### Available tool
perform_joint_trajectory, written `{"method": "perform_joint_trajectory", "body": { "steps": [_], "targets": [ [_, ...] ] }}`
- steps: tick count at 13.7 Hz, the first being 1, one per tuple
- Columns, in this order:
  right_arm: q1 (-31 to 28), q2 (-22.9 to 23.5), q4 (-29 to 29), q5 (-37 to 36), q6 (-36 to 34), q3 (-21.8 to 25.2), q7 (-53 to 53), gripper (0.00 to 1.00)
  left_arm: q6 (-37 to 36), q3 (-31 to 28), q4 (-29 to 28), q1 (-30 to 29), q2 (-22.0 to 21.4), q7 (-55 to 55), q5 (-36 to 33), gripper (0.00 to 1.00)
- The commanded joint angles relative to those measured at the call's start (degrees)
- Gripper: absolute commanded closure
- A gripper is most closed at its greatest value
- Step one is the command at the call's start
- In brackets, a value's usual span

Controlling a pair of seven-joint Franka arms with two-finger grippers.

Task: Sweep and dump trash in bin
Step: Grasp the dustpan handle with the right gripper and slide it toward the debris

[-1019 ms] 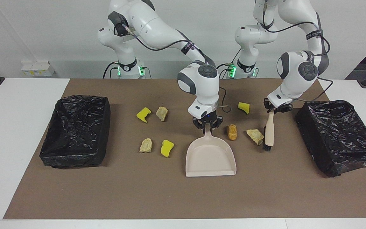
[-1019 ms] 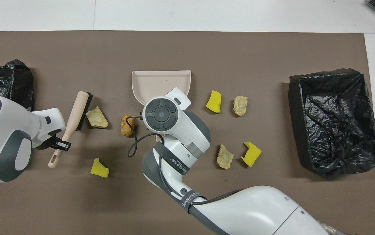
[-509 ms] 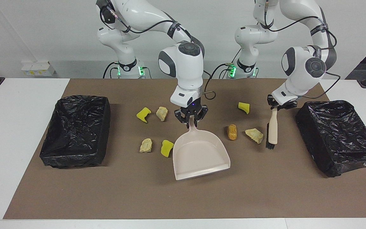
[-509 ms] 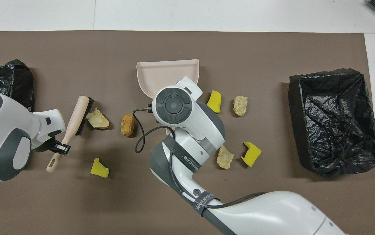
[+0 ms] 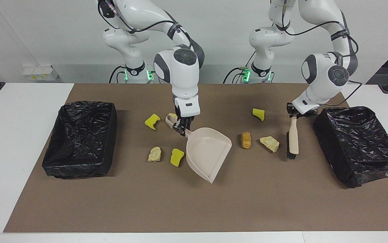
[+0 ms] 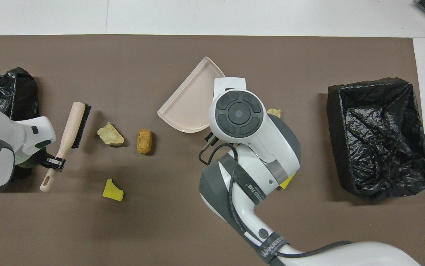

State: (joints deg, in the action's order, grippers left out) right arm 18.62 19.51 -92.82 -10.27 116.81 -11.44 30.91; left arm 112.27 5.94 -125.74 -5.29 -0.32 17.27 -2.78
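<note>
My right fingers (image 5: 182, 128): clamped on the handle of the beige dustpan (image 5: 206, 151), which is tilted, its open mouth turned toward the left arm's end of the worktop (image 5: 25, 111).

My left fingers (image 5: 294, 114): closed on the handle of the brush (image 5: 293, 139), bristles down at the brown mat (image 5: 194, 209), just beside the black-lined bin (image 5: 359, 143) at that end.

Trash, seven pieces, all on the mat:
- Orange-brown lump (image 5: 246, 140) and a beige chunk (image 5: 270, 143), between dustpan and brush.
- Yellow sponge bit (image 5: 258, 113), nearer to the robots than those two.
- Yellow sponge bit (image 5: 176, 157), close beside the dustpan; a beige chunk (image 5: 154, 154) next to it.
- Yellow sponge bit (image 5: 152, 121) and a beige chunk (image 5: 171, 118) near the dustpan handle, the chunk partly hidden.

Second black-lined bin (image 5: 81, 138): at the right arm's end of the mat.
</note>
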Motion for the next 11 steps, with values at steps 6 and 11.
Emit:
{"method": "perform_joint_trajectory", "body": {
  "steps": [6,11],
  "targets": [
    [0.0,1.0,-2.3,-0.1,-0.3,-0.7,24.8,1.0,2.2,0.5,-4.9,5.1,-1.8,-18.7,-0.6,1.0],
    [0.8,2.9,-2.1,-0.6,0.4,-0.8,28.6,1.0,2.2,0.7,-6.0,10.8,-2.6,-26.3,0.4,1.0]
  ]
}}
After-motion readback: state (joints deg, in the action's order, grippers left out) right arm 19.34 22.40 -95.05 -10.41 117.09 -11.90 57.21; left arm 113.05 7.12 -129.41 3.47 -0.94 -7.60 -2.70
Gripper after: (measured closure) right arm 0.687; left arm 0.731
